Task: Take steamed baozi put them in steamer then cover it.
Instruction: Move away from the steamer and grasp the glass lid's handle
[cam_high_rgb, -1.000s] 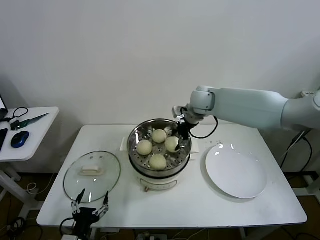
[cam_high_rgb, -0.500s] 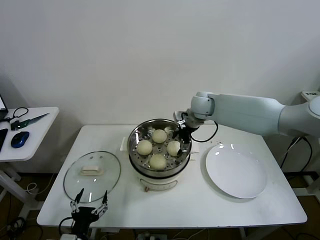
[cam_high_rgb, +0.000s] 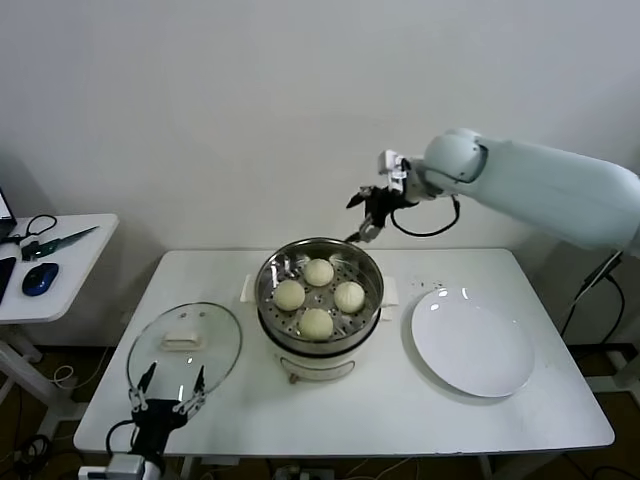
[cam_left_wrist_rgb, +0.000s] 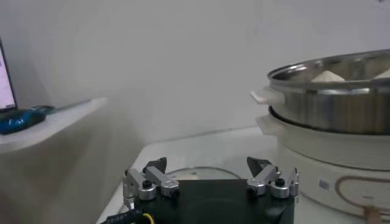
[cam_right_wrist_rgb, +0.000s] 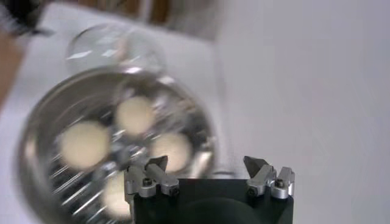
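Head view: four baozi (cam_high_rgb: 318, 296) in steamer (cam_high_rgb: 319, 305), cover (cam_high_rgb: 184, 350) aside; wrist views show both grippers' fingers wide, seemingly empty.

Head camera looks forward and down over the whole table (cam_high_rgb: 450, 420). Left wrist camera sits low at the table's 7 o'clock edge, facing the steamer (cam_left_wrist_rgb: 332, 91) side-on. Right wrist camera looks down into the same steamer (cam_right_wrist_rgb: 116, 146) from above.

A: What is located below the raised right claw and toward its own side?

B: A round white plate (cam_high_rgb: 471, 346) is seen on the white table (cam_high_rgb: 400, 420).

A: And far beyond the left claw?

B: A side table (cam_high_rgb: 55, 262) carrying a blue mouse (cam_high_rgb: 38, 279).
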